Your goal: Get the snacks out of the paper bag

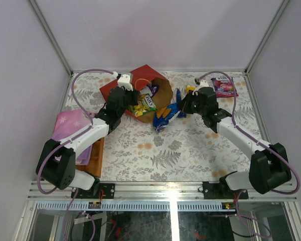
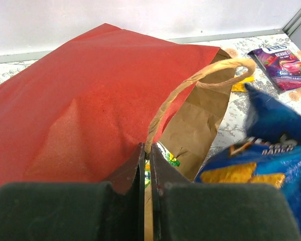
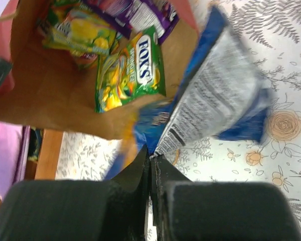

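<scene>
Top view: the red paper bag (image 1: 143,74) lies upper centre with the blue Doritos bag (image 1: 165,118) at its mouth; left wrist view: the left gripper (image 2: 146,150), lower centre, is clamped on the paper bag's cord handle (image 2: 190,83); right wrist view: the right gripper (image 3: 150,158) pinches the Doritos bag's lower edge, mid-frame.

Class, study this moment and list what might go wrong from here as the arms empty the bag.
The right gripper pinches only the edge of the blue Doritos bag, so it may slip free.
The left gripper holds the paper bag by its cord handle, and a hard pull might tear it.
The green packet lies at the mouth beside the blue bag and may get dragged along.
</scene>
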`<state>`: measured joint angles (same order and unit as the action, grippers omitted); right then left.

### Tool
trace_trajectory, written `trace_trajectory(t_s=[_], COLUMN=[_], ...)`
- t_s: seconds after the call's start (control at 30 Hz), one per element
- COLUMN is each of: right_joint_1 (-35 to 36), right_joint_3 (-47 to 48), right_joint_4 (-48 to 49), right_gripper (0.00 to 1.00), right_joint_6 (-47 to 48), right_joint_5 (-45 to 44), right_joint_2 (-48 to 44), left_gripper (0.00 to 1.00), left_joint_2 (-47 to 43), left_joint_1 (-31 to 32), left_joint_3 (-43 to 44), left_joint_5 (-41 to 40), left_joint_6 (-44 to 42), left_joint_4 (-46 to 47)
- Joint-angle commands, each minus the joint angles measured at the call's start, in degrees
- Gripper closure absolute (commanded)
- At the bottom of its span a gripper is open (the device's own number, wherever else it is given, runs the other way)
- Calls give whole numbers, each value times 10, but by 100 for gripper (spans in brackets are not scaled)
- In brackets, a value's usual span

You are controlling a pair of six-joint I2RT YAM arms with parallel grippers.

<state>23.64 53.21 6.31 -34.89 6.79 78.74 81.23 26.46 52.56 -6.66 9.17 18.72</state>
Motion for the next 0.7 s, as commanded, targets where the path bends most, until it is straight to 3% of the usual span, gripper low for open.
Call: trace_trajectory(t_s=[0.0,0.07,0.13,0.17,0.2,0.23,0.67], right_joint_1=[1,-15,-65,-98,-131,-150,-158], right_joint_3=[-7,-76,-164,-207,-239,-260,-213], right_joint_4=[-5,-37,-30,-21,-11,-1,15], right_gripper=[100,100,98,63,20,2,1], right_joint_6=[61,58,17,-16,-42,-56,-62], right_joint_5=[31,-58,-84,-75,-65,-58,-142], right_joint_2=[-71,-108,-133,-139,-142,-142,-225], left_gripper=[98,98,98,98,98,98,98], left_joint_2=[11,16,22,27,29,31,40], left_joint_1=[-5,-5,-5,-5,-5,-5,-6], left_joint_3=[18,21,24,25,28,29,35], left_joint_5=[-29,-30,-28,-25,-24,-24,-24], left_joint_6=[-15,-15,-12,-11,-9,-9,-11], left_joint_4=[-4,-3,-2,-3,-6,-8,-13])
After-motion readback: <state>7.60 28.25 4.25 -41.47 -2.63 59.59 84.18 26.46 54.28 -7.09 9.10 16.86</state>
